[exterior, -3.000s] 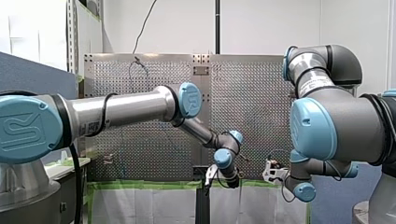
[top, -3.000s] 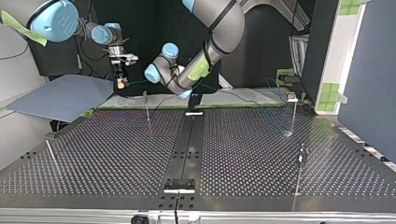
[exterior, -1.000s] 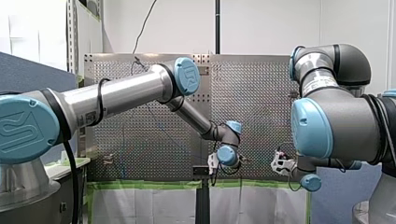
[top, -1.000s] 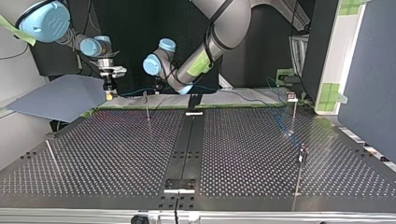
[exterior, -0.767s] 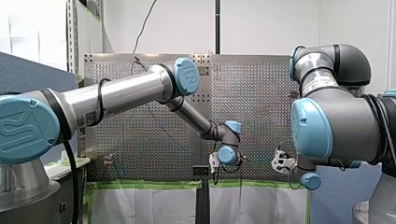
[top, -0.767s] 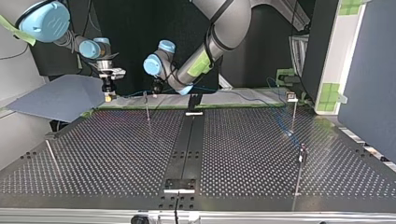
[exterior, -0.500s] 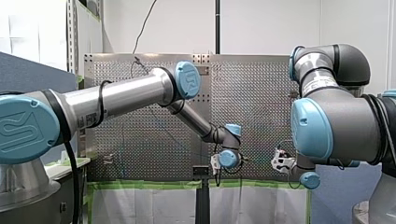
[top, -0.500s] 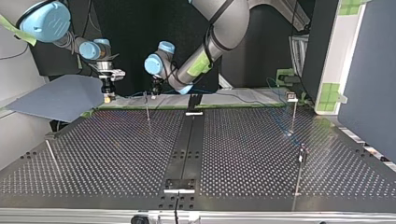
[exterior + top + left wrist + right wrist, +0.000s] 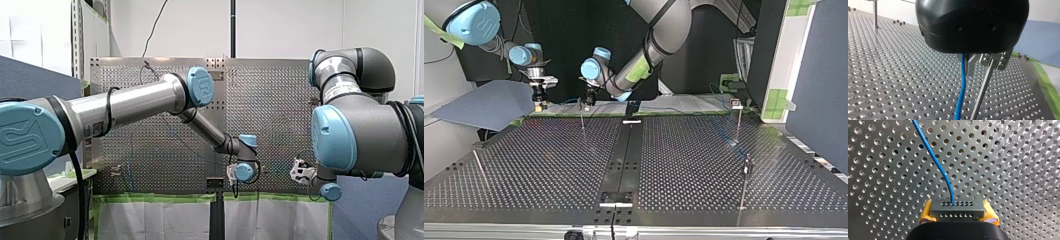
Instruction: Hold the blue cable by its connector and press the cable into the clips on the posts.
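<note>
The thin blue cable ends in a dark grey connector, and my right gripper is shut on it with its yellow pads on both sides. In the top view my right gripper hangs over the table's far left edge. The cable runs from there to my left gripper, just above a thin post. In the left wrist view my left gripper is shut on the cable, right beside the post's metal clip.
Further posts stand on the perforated table: one at the far right with cable strung to it, one nearer on the right, and a leaning one at the left. A black rail runs down the middle.
My left gripper has shifted toward the clip on the post, taking the cable with it. My right gripper has moved too and keeps the connector.
</note>
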Controlling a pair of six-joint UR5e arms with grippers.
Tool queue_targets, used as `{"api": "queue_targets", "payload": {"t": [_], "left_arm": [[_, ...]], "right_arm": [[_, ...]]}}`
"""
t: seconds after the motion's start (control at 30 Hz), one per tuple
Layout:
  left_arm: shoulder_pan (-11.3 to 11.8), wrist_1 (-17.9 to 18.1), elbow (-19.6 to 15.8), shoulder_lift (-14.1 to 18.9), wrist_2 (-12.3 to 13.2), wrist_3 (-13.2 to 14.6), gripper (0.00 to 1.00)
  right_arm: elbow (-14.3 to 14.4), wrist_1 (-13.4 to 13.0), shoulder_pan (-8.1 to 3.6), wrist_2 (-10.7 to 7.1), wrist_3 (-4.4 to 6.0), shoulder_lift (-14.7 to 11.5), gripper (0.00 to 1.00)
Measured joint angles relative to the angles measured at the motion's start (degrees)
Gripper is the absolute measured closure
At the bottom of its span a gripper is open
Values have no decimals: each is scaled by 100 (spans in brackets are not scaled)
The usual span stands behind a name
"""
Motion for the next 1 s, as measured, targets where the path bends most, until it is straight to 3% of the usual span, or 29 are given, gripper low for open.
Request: {"api": "queue_targets", "payload": {"t": [0.33, 0.57, 1.0], "left_arm": [[-26, 480, -298, -1, -3, 14, 100], [-49, 798, -452, 0, 4, 26, 100], [-27, 893, -528, -8, -3, 2, 100]], "right_arm": [[-6, -4, 80, 12, -46, 1, 100], [-6, -32, 91, 74, -24, 1, 100], [-6, -68, 146, 78, -13, 5, 100]]}}
